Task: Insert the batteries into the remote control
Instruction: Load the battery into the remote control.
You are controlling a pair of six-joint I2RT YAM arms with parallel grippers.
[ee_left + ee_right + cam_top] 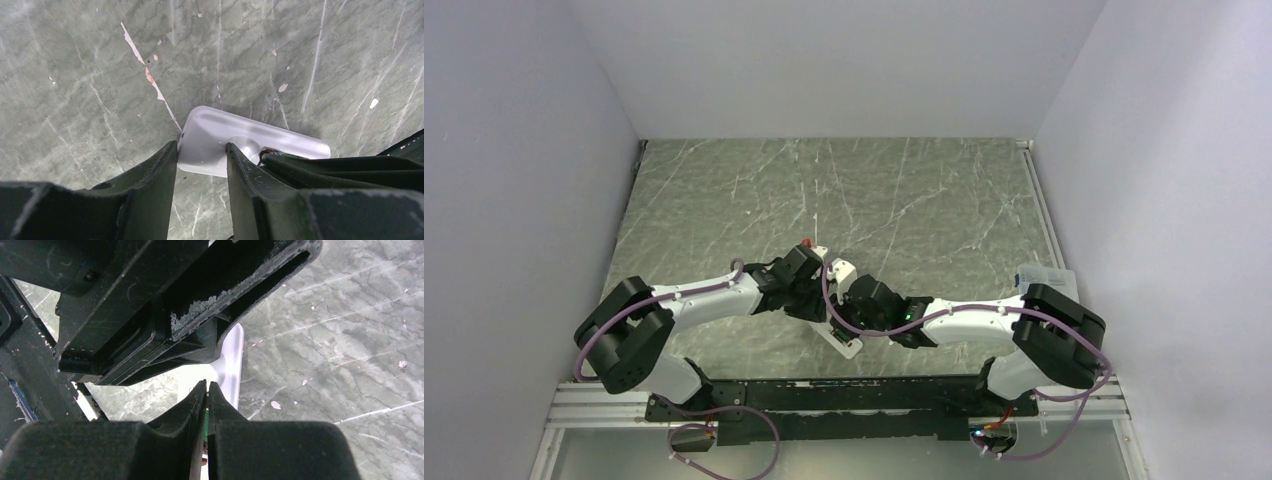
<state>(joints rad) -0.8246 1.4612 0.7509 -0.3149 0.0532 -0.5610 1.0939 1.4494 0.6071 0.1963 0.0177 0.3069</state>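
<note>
Clamping the slim white rectangular remote control (210, 137) across its width at mid-table, the left gripper (201, 150) laid its long axis toward the right gripper (207, 385), whose fingers were pressed almost together just above it, with no battery discernible.

Soft, even light falls from above in the top view: the walls (844, 60) read bright and flat, and the marbled surface (904, 190) shows no glare and only faint shadows. Both wrist views are sharp on the surface but dim and blurred up close, where the left claw (202, 150) and right claw (207, 385) loom nearly black. The white remote control (220, 132) carries a mild sheen there and washes out in the right wrist view.
</note>
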